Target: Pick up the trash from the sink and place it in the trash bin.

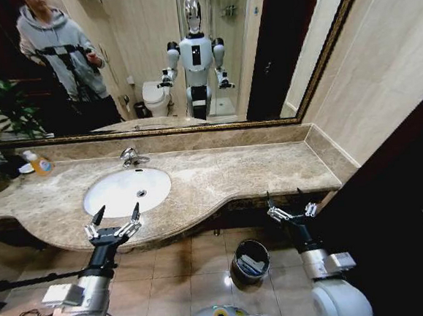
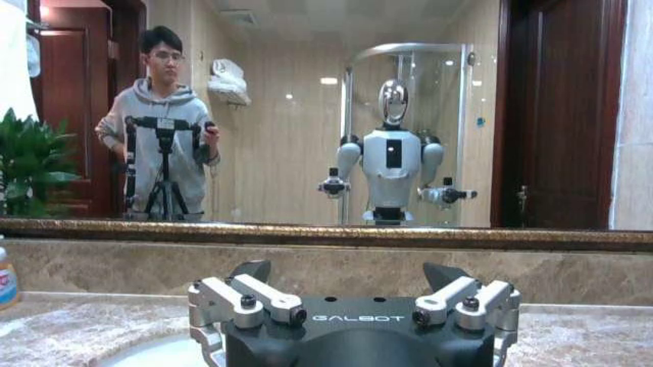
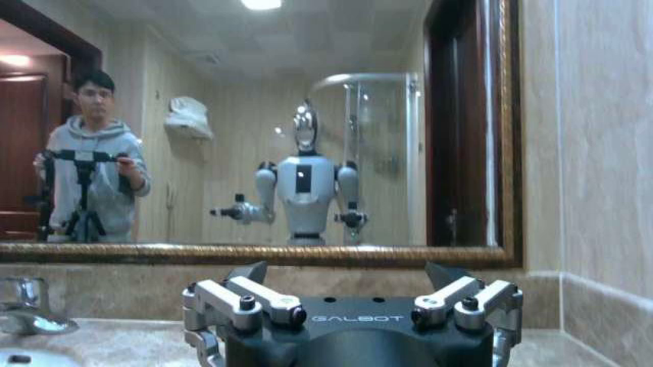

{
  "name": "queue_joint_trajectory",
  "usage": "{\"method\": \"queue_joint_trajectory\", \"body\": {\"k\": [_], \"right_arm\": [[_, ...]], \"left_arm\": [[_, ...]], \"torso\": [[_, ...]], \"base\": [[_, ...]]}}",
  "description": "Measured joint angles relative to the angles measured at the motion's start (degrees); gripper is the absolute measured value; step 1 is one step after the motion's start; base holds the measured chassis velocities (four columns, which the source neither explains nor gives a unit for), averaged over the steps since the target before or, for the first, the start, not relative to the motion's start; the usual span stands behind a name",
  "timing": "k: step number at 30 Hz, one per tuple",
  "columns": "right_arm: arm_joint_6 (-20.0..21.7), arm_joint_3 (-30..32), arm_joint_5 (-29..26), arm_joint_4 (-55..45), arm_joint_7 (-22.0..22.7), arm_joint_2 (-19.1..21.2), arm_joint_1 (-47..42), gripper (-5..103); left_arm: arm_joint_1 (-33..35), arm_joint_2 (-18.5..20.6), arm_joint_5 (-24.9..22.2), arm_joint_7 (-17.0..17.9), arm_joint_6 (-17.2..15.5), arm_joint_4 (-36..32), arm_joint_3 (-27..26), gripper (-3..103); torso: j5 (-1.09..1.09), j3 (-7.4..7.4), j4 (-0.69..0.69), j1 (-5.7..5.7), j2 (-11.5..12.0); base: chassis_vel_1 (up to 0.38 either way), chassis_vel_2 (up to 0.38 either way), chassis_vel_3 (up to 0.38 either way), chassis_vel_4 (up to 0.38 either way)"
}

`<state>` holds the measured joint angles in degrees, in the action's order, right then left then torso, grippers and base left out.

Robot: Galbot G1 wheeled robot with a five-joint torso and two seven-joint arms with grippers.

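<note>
**Both grippers are spread before the countertop**

The left gripper [image 1: 117, 218] hangs at the front edge of the countertop [image 1: 220, 173], just in front of the sink [image 1: 127, 192], with its fingers spread wide and nothing between them. The right gripper [image 1: 290, 201] hovers off the front edge towards the countertop's right end, also wide and empty. The sink sits in the left half of the countertop, its chrome faucet [image 1: 131, 158] at the back rim; no trash can be made out in the white basin. The trash bin [image 1: 250, 260] stands on the tiled floor below the front edge, between the two arms. A bottle with amber liquid [image 1: 39, 164] stands near the back left corner.
</note>
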<state>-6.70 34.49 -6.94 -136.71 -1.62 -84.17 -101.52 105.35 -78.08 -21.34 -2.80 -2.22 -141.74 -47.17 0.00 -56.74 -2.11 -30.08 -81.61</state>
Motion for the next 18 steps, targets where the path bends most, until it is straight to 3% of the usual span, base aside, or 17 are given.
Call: {"method": "queue_joint_trajectory", "body": {"k": [18], "right_arm": [[0.77, -2.39, 1.48, -4.03, -1.08, -1.4, -2.01, 100]], "left_arm": [[0.0, 0.0, 0.0, 0.0, 0.0, 0.0, 0.0, 100]], "torso": [[0.0, 0.0, 0.0, 0.0, 0.01]], "base": [[0.0, 0.0, 0.0, 0.0]]}}
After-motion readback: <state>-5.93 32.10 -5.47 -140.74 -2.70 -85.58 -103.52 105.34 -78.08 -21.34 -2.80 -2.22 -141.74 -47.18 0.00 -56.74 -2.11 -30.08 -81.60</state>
